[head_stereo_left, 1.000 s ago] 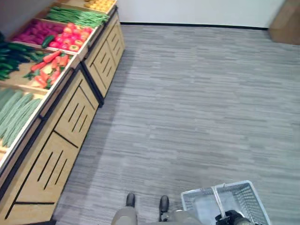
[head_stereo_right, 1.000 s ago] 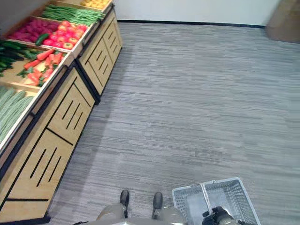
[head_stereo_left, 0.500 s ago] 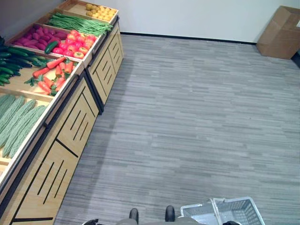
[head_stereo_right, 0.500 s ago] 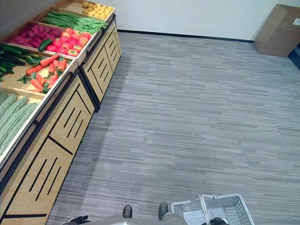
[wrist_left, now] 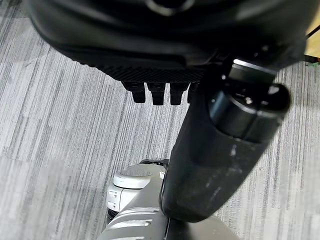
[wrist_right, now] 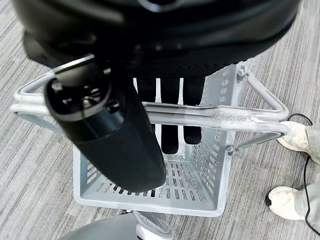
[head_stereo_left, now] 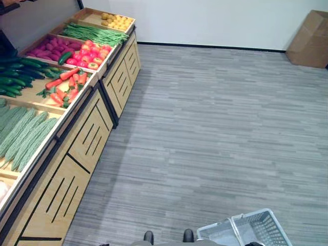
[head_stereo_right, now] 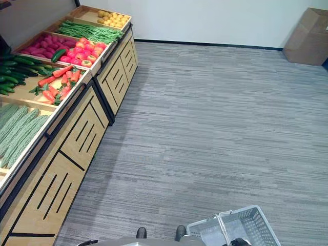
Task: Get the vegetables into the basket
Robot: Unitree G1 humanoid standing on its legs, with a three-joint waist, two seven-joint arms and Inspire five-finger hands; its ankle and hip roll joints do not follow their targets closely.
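Hanging low beside the robot on its right: a grey plastic basket (wrist_right: 150, 190) with slotted walls, nothing visible inside it, carried by its metal handles (wrist_right: 220, 116). Wrapped round those handles from above: the right hand (wrist_right: 165, 55), fingers (wrist_right: 170, 135) curled under the bars and thumb (wrist_right: 110, 140) folded across in front, so clenched on the handles. Seen from the head as just the basket's rim (head_stereo_right: 241, 225) at the lower edge, well apart from the wooden produce stand (head_stereo_left: 77, 148).

Hanging over bare grey floor (head_stereo_left: 215, 118): the left hand (wrist_left: 170, 45), holding nothing, fingers (wrist_left: 157, 91) relaxed and pointing down, thumb (wrist_left: 220, 150) sticking out loosely.

Still lying in the stand, none in the basket: the vegetables. Taking the stand as landmark, running along its sloped top from the near end to the far end: pale green bitter gourds (head_stereo_left: 23, 133) in the nearest bin, then dark cucumbers (head_stereo_left: 18, 77) and carrots (head_stereo_left: 66, 84) in the next, then purple sweet potatoes (head_stereo_left: 48, 48) with red round produce beside them, then long green beans (head_stereo_left: 95, 35), and yellow round produce (head_stereo_left: 117, 21) in the farthest bin. Below the bins: slotted wooden front panels down to the floor.

Resting against the white wall, far across the floor from the stand: a cardboard box (head_stereo_left: 310, 38). Showing past the basket in the right wrist view: a person's pale shoes (wrist_right: 295, 137).
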